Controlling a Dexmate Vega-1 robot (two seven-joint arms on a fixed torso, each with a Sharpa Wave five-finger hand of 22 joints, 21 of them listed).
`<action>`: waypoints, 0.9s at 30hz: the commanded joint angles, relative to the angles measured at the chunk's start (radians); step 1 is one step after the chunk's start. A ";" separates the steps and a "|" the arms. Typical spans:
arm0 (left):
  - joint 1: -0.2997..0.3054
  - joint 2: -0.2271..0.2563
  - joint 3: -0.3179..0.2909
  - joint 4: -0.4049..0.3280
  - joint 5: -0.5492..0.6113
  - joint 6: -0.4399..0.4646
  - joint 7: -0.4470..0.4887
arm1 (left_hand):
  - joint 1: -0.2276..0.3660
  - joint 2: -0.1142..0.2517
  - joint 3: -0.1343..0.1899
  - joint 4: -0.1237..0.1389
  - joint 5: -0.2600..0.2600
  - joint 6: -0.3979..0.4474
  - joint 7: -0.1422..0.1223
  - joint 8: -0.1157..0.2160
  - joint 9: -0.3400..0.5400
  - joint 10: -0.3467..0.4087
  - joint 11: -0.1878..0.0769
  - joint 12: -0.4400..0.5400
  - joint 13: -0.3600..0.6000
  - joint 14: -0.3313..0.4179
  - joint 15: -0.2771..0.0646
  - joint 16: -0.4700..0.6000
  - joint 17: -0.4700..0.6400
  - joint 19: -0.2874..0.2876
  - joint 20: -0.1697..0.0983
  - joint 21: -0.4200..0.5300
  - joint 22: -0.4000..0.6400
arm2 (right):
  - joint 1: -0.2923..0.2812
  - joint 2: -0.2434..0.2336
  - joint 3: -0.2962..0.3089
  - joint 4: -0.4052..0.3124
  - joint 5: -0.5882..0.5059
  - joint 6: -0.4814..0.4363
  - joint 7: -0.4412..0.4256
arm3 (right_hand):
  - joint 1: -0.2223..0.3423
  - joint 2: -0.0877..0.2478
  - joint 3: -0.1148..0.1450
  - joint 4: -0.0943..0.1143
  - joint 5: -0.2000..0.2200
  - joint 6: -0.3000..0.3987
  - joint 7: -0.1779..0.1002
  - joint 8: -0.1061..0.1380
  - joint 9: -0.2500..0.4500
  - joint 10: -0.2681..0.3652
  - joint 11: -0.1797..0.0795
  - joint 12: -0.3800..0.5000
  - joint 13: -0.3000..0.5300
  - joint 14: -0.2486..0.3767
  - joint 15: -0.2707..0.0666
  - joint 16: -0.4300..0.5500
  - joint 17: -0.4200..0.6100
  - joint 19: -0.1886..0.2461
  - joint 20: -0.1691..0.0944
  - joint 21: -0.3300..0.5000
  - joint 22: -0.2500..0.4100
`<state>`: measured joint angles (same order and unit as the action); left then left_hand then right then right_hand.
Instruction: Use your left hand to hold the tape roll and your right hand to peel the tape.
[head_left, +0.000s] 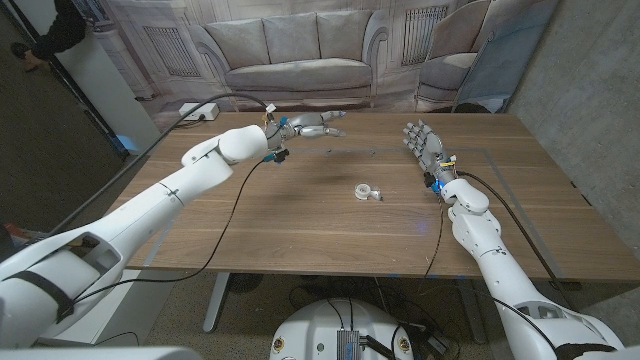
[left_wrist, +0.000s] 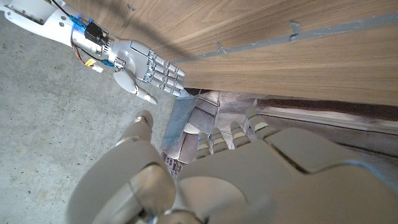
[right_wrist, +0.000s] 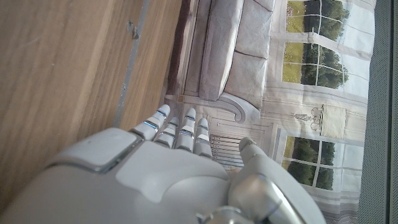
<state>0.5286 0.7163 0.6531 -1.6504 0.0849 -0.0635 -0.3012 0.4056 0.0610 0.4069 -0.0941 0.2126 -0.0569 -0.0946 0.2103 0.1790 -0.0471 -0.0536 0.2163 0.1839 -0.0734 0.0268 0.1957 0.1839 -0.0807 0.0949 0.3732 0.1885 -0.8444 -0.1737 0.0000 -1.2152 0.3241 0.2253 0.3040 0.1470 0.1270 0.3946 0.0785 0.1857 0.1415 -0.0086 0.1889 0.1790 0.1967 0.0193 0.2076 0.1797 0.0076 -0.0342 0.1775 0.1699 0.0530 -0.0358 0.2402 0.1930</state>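
A small clear tape roll (head_left: 367, 192) lies on the wooden table (head_left: 300, 230) near its middle, apart from both hands. My left hand (head_left: 312, 126) hovers over the far left part of the table, fingers stretched out and holding nothing; its back (left_wrist: 249, 180) fills the left wrist view's lower part. My right hand (head_left: 424, 148) stands at the far right, fingers apart and pointing away, empty. The left wrist view also catches the right hand (left_wrist: 144, 65) with spread fingers. Its own wrist view shows the right hand's back (right_wrist: 161, 180).
A white power strip (head_left: 198, 111) with a black cable lies at the table's far left corner. A backdrop printed with a sofa (head_left: 296, 55) hangs behind the table. Thin taped lines (head_left: 500, 160) mark the tabletop on the right.
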 joint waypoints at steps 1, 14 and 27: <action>-0.027 0.018 0.034 -0.059 0.093 0.024 -0.052 | 0.009 -0.015 -0.004 -0.004 -0.001 0.017 -0.001 0.002 0.005 0.012 -0.004 -0.002 0.002 -0.001 -0.004 0.000 0.002 0.005 0.000 -0.001 0.004 | -0.003 0.001 0.003 0.005 0.006 0.007 0.010 | 0.013 0.033 -0.001 -0.002 -0.002 0.011 0.000 0.004 0.006 0.008 0.005 0.006 0.003 0.003 0.000 0.004 0.002 0.011 -0.069 -0.003 0.003; -0.049 0.011 0.065 -0.102 0.199 0.045 -0.083 | 0.031 -0.031 -0.009 -0.020 0.000 0.049 0.004 0.007 0.005 0.026 -0.005 -0.001 0.002 0.016 -0.009 0.002 0.000 0.018 0.006 -0.003 0.003 | -0.020 0.002 0.010 -0.011 0.011 0.012 0.010 | 0.013 0.033 -0.002 -0.002 -0.002 0.013 -0.001 0.004 0.006 0.009 0.004 0.006 0.003 0.004 0.000 0.004 0.002 0.012 -0.070 -0.004 0.004; -0.061 0.008 0.086 -0.114 0.286 0.023 -0.109 | 0.053 -0.059 -0.021 -0.037 0.004 0.097 0.007 0.016 0.005 0.055 -0.004 0.004 0.002 0.026 -0.017 0.001 -0.001 0.037 0.010 -0.003 0.002 | -0.038 0.002 0.016 -0.033 0.014 0.011 0.005 | 0.013 0.034 -0.004 -0.002 -0.002 0.017 -0.001 0.005 0.006 0.010 0.004 0.006 0.003 0.004 0.000 0.004 0.002 0.012 -0.070 -0.004 0.004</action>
<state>0.4774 0.7262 0.7189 -1.7444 0.2879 -0.0297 -0.3919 0.4541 0.0123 0.3852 -0.1244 0.2126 0.0222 -0.0870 0.2187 0.1789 -0.0040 -0.0550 0.2163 0.1838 -0.0518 0.0128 0.1958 0.1813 -0.0549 0.1024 0.3733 0.1884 -0.8608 -0.1724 0.0080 -1.2227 0.3356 0.2343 0.3138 0.1470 0.1270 0.3946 0.0785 0.1857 0.1501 -0.0107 0.1889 0.1790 0.2006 0.0231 0.2076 0.1798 0.0075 -0.0342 0.1775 0.1698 0.0530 -0.0358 0.2345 0.1930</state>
